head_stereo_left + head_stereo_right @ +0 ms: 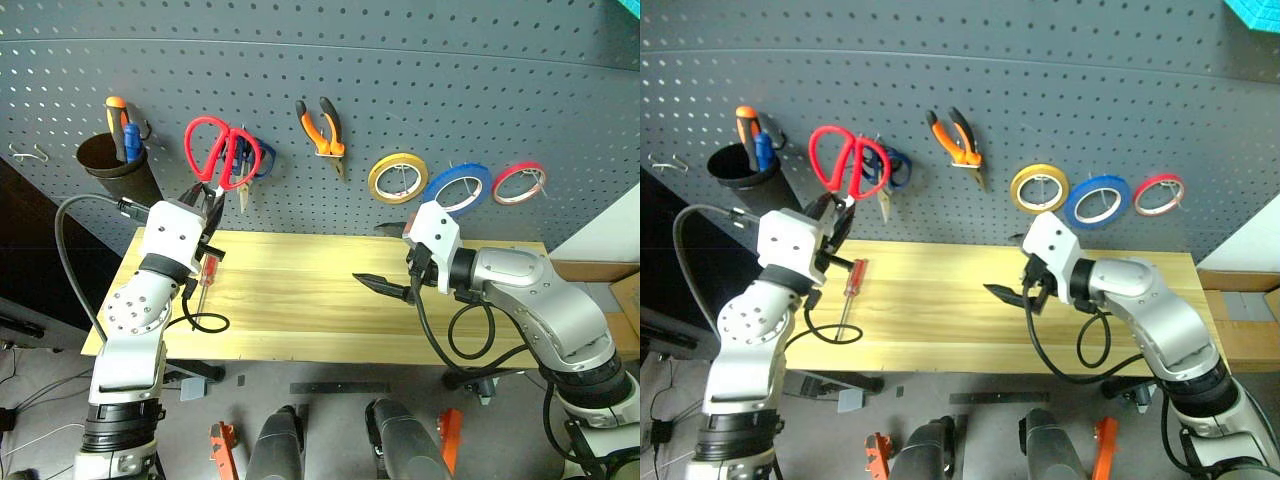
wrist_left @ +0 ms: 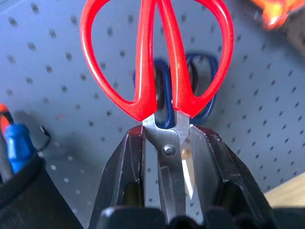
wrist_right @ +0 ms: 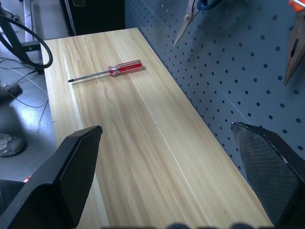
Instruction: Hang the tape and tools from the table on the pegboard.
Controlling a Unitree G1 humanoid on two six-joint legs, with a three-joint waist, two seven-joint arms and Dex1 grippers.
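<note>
left pincer clamped on the steel blades of the red-handled scissors, just below the pivot, red loops raised toward the dark grey perforated pegboard and in front of the blue-handled scissors hanging there. right pincer spread wide and empty, hovering over the long light yellow wooden surface, fingers pointing along it. slim screwdriver with a translucent red handle lying flat on that surface near its left end, just beside the left arm, shaft toward the front edge. orange-and-black-handled pliers hanging on the pegboard to the right of the scissors. further right, three tape rings side by side on hooks: yellow roll, thin blue tape ring, red-pink roll. at the far left of the board, a dark cup holder with an orange-topped and a blue-handled tool standing in it.
</note>
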